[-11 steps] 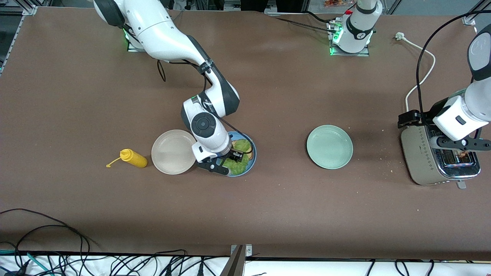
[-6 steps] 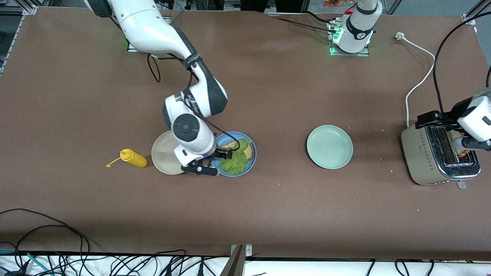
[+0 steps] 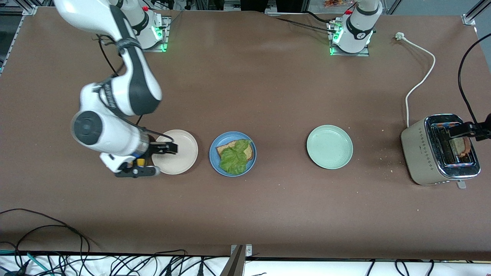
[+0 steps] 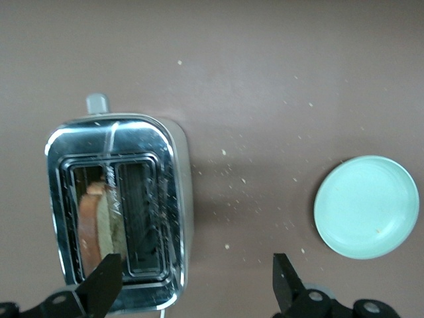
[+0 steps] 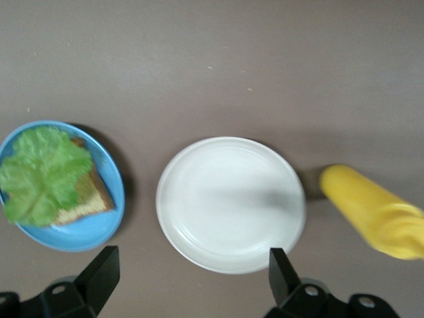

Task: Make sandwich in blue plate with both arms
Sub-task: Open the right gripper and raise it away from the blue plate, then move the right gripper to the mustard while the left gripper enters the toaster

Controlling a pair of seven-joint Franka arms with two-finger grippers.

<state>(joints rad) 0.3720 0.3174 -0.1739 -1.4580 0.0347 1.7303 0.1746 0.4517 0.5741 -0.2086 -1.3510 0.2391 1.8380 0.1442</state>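
The blue plate (image 3: 232, 154), at frame center on the desk, holds a bread slice (image 3: 229, 147) topped with lettuce (image 3: 234, 158). The right pincer (image 5: 189, 281) hangs released and empty over the beige plate (image 3: 180, 159) at center-left. The left pincer (image 4: 195, 285) hangs spread and empty over the toaster (image 3: 425, 153) at the right edge.

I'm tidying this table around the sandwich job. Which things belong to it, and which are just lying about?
In the job:
blue plate
bread slice on it
lettuce leaf on the bread
bread in the toaster
toaster
yellow bottle

Lying about:
beige plate
pale green plate
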